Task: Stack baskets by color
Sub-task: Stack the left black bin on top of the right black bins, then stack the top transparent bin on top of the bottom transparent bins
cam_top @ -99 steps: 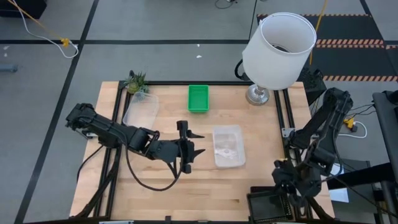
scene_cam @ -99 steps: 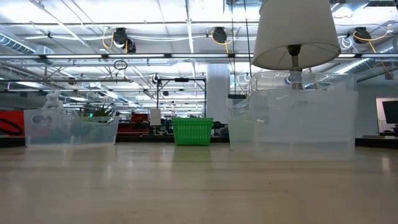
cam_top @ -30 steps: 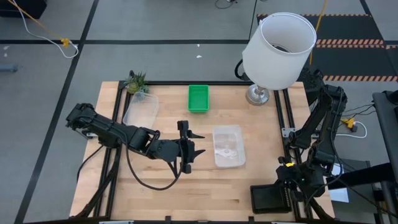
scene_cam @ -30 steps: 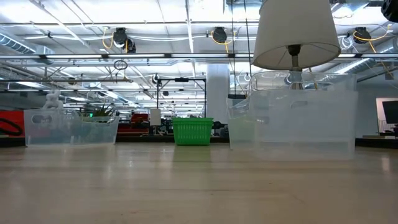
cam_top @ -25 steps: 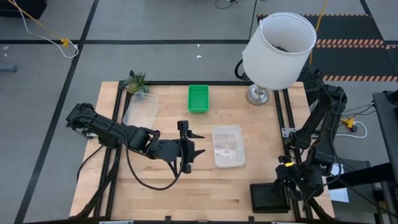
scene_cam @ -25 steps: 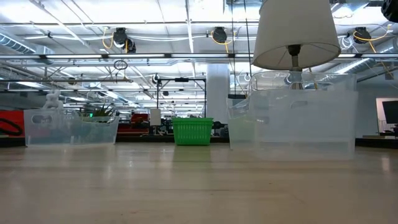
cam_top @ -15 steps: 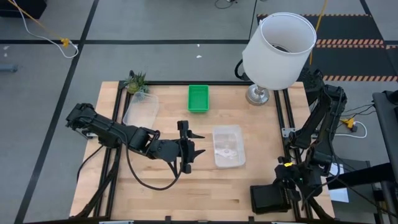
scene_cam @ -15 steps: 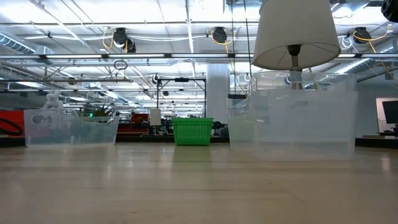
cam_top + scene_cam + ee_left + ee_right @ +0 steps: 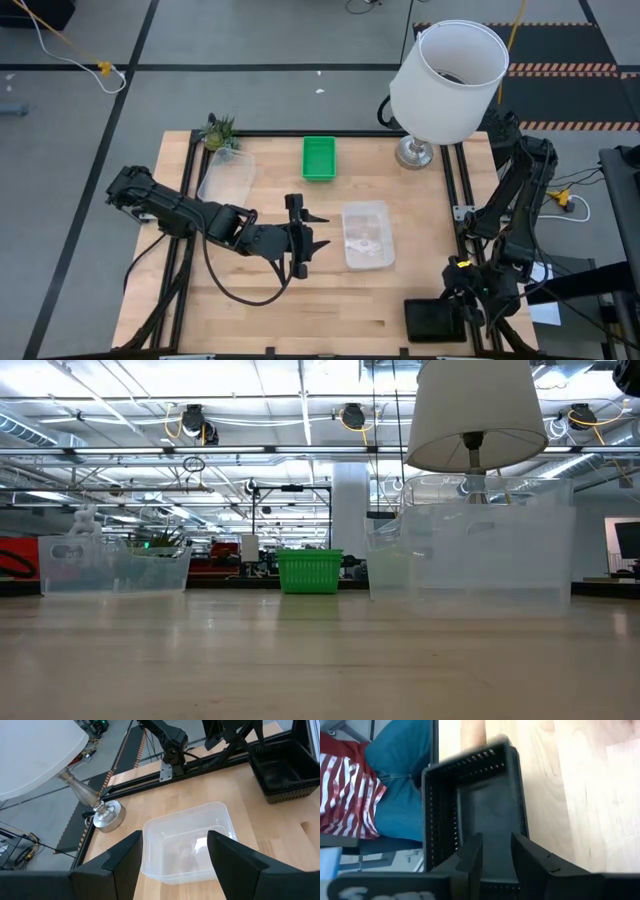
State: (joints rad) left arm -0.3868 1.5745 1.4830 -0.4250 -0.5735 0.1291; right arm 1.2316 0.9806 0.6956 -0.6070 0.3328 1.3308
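Observation:
The black basket [image 9: 432,320] sits flat on the table at the near right corner. My right gripper [image 9: 463,300] stands at its right short end, fingers apart over that end [image 9: 495,870]. Two clear baskets rest on their bases, one mid-table [image 9: 365,235] and one at the far left [image 9: 225,176]. The green basket [image 9: 319,158] stands at the far middle. My left gripper [image 9: 305,240] hangs open and still just left of the middle clear basket [image 9: 187,845], with nothing between its fingers. My right gripper comes slanting down from the table's right over the black basket's right short end [image 9: 492,845]. Whether its fingers [image 9: 470,860] touch the basket, I cannot tell. The basket lies flat on the table.
A large white lamp [image 9: 447,80] stands at the far right corner on a metal foot [image 9: 105,815]. A small potted plant [image 9: 218,131] is at the far left corner. A person in jeans [image 9: 395,785] sits just beyond the near edge by the black basket.
My right gripper has rolled its wrist a little at the black basket's right end. The basket has stayed at the near right corner.

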